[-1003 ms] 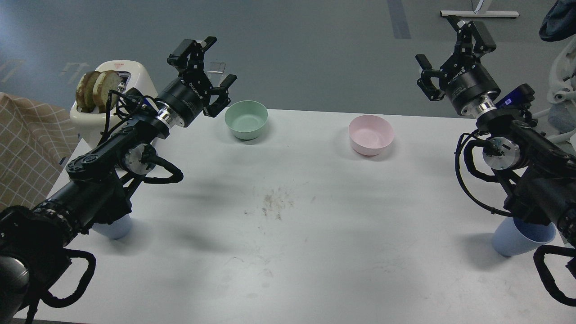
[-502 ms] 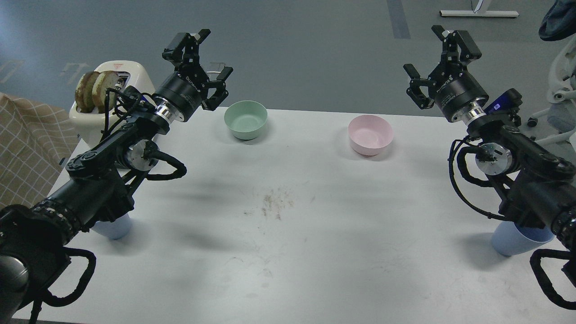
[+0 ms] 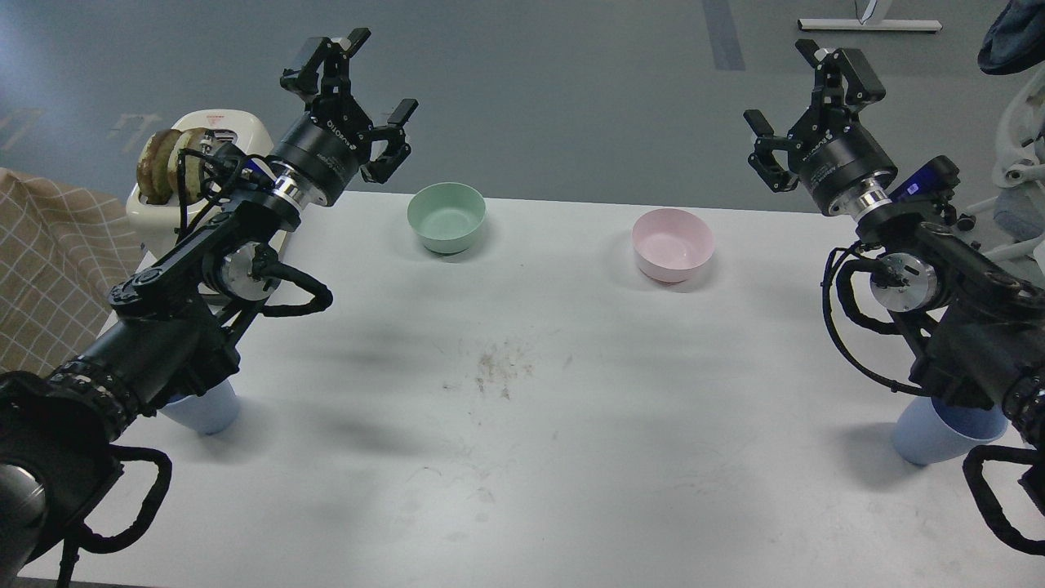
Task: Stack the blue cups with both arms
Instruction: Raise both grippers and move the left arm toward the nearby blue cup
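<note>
1. Both pairs of jaws stand spread and hold nothing: the left gripper (image 3: 353, 90) hangs high beside the toaster (image 3: 233, 131), and the right gripper (image 3: 808, 102) is raised past the table's far right corner.
2. One blue cup (image 3: 202, 408) stands at the near left of the table (image 3: 522, 392), mostly hidden under the left arm's forearm; the other blue cup (image 3: 939, 433) stands at the near right, its rim partly covered by the right arm.
3. Neither cup is touched, so I judge the stacking not yet begun.
4. Main risk: each gripper is well apart from its cup while its own forearm and looped cables hang just above it. Swinging back could sweep a forearm or cable into a cup and topple it.
5. Both cups sit near the table edges; a nudge might send one off.
6. The green bowl (image 3: 446, 214) and pink bowl (image 3: 673, 242) lie near the grippers and could be clipped on a low descent; so could the toaster on the left.
</note>
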Robot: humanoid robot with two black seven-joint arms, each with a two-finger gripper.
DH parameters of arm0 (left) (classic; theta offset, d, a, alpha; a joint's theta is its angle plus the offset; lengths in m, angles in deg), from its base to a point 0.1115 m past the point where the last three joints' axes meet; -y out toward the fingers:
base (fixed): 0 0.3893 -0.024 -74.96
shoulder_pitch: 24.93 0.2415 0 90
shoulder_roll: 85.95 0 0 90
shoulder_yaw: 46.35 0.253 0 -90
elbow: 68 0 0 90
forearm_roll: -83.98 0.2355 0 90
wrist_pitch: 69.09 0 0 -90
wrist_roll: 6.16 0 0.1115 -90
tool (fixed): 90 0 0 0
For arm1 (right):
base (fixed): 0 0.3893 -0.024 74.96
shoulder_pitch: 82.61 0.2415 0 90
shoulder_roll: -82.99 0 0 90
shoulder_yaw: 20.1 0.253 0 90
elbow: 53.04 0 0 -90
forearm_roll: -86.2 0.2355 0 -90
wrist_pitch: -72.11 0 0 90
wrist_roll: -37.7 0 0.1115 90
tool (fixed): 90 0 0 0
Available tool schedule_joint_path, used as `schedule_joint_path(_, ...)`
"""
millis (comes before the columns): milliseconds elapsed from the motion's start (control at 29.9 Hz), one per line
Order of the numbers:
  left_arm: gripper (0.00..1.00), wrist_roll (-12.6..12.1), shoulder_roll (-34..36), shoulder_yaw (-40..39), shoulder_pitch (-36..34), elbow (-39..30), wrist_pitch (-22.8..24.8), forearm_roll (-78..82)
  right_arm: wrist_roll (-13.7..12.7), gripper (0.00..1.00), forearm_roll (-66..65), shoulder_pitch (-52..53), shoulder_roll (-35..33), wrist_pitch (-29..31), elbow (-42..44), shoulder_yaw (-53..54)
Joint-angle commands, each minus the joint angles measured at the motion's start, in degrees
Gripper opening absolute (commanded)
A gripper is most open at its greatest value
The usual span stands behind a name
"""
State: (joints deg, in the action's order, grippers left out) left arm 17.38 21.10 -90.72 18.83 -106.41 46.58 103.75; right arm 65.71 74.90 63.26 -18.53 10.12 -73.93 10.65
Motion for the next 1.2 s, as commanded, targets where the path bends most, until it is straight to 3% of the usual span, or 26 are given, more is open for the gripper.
schedule_joint_path(0, 0.98, -0.1, 0.4, -0.2, -0.1, -0.2, 0.0, 0.0, 0.0, 1.00, 0.1, -0.1, 0.0, 0.0, -0.1, 0.0)
schedule_joint_path(1170, 0.98, -0.5, 1.4, -1.2, 0.0, -3.2, -1.1, 0.4, 0.0, 1.00, -0.7, -0.1, -0.6, 0.0, -0.9, -0.3)
